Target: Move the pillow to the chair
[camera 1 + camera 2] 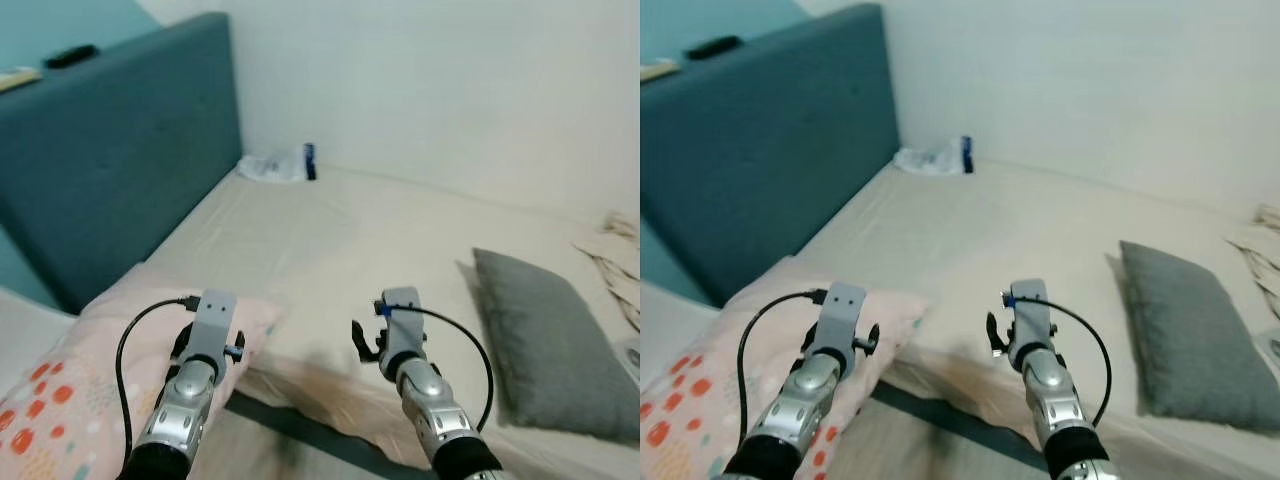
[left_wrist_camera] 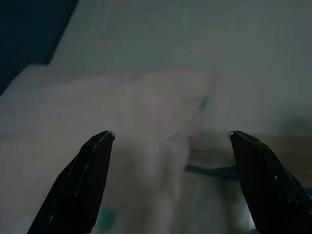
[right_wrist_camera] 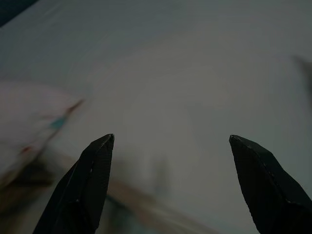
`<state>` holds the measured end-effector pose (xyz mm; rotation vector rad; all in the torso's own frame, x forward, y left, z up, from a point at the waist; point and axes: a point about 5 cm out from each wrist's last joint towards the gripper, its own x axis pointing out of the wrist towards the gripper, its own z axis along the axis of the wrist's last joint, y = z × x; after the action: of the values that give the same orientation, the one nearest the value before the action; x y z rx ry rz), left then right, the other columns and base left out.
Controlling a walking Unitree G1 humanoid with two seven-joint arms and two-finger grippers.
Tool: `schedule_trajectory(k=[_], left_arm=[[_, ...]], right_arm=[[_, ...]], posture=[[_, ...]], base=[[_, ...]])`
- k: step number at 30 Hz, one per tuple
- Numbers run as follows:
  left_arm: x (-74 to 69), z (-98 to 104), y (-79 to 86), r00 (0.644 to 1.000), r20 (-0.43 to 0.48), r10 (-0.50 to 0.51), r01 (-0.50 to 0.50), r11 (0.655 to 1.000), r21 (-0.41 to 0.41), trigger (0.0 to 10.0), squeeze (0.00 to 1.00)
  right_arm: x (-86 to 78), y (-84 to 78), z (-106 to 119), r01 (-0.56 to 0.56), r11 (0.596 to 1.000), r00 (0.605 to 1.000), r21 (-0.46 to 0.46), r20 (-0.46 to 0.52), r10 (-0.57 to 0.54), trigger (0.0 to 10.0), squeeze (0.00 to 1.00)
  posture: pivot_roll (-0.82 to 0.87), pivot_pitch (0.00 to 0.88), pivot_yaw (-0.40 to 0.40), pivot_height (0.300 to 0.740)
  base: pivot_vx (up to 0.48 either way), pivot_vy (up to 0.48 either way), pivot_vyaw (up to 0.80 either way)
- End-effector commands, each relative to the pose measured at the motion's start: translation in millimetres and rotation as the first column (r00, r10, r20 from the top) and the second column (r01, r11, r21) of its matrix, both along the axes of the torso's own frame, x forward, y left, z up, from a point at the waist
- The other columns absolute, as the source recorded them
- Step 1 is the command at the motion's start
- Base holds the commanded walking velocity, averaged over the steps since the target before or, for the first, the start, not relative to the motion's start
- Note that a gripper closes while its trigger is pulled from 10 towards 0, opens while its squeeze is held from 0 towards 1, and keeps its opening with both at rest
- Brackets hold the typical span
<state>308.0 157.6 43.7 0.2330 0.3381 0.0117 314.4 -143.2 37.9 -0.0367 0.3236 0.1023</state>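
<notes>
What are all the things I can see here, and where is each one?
Bed: one, beige sheet, spans the middle.
Headboard: one, teal, upholstered, at the bed's left end.
Patterned pillow: one, pale pink with orange spots, near left corner of the bed.
Grey pillow: one, grey, flat on the bed's right side.
Crumpled bag: one, whitish, far corner by the wall.
Dark object: one, black, on top of the headboard.
Left gripper: one, black fingers, open, over the patterned pillow.
Right gripper: one, black fingers, open, over the sheet.
</notes>
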Motion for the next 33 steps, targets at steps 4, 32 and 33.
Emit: schedule_trajectory(k=[4,32,33], left_arm=[[-0.6,-2.4,-2.0,1.000,-0.010,-0.016,0.016,1.000,0.006,10.0,0.00],[-1.7,-5.8,-5.7,1.000,-0.009,-0.023,0.023,1.000,0.006,10.0,0.00],[-1.8,-6.0,-5.9,1.000,-0.010,-0.024,0.024,1.000,0.002,10.0,0.00]], right_arm=[[-0.7,0.8,0.2,-0.004,1.000,1.000,-0.007,0.002,0.004,10.0,0.00],[2.0,-3.8,3.6,-0.030,0.998,0.999,-0.047,0.018,0.031,10.0,0.00],[2.1,-3.4,3.8,-0.030,0.999,0.999,-0.044,0.020,0.031,10.0,0.00]], posture=[[-0.02,0.065,-0.033,0.712],[-0.04,0.040,-0.047,0.712],[-0.04,0.039,-0.048,0.712]], base=[[0.000,0.000,-0.80],[0.000,0.000,-0.60],[0.000,0.000,0.00]])
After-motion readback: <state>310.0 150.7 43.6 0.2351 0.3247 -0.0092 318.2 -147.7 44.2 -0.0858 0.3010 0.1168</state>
